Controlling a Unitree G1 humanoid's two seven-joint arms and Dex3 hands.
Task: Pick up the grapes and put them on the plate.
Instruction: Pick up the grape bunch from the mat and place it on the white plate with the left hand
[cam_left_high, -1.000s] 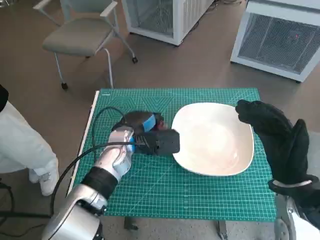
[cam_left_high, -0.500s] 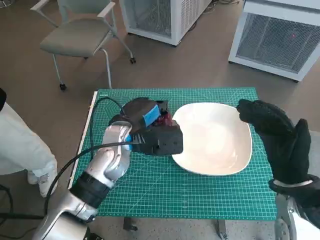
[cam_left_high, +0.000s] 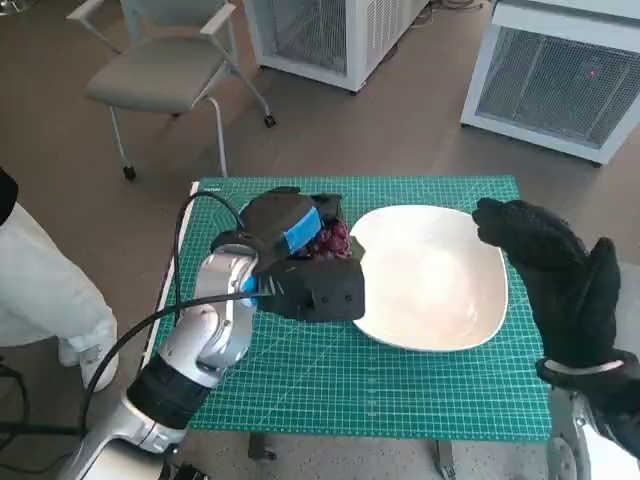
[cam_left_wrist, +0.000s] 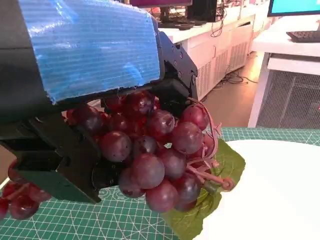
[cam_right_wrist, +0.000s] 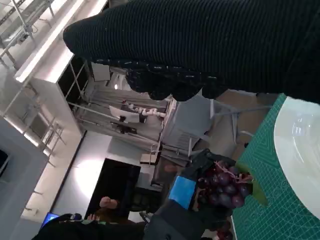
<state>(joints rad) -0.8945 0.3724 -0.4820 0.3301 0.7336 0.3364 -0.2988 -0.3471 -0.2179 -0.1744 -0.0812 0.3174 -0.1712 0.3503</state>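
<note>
left hand: black hand with blue tape over its back (cam_left_high: 288, 232), left of centre in the head view, gripped the bunch from the side; fingers wrapped round the top of the cluster in the left wrist view.
grapes: bunch of dark red plastic-looking grapes with a green leaf (cam_left_wrist: 159, 155), held clear of the mat, hung below the fingers; in the head view sat just beside the plate's left rim, leaf already over the rim edge in the left wrist view.
plate: large white rounded-square plate (cam_left_high: 440, 285), centre-right of the head view, nothing seen in it.
right hand: black knitted glove (cam_left_high: 545, 270), right side of the head view, over the plate's right edge; held nothing, fingers loosely curled; touching the rim or not, could not tell.
mat: green gridded cutting mat (cam_left_high: 330, 370) under everything.
step: carry phase judged, about halfway; lift done, placement not yet.
how to do well: carry further toward frame right until the whole cluster clears the rim and sits over the plate's middle; lower before letting go, so loose berries don't roll off.
risk: part of the cluster, far lower left of the left wrist view, sagged outside the grasp; could drag on the rim.
</note>
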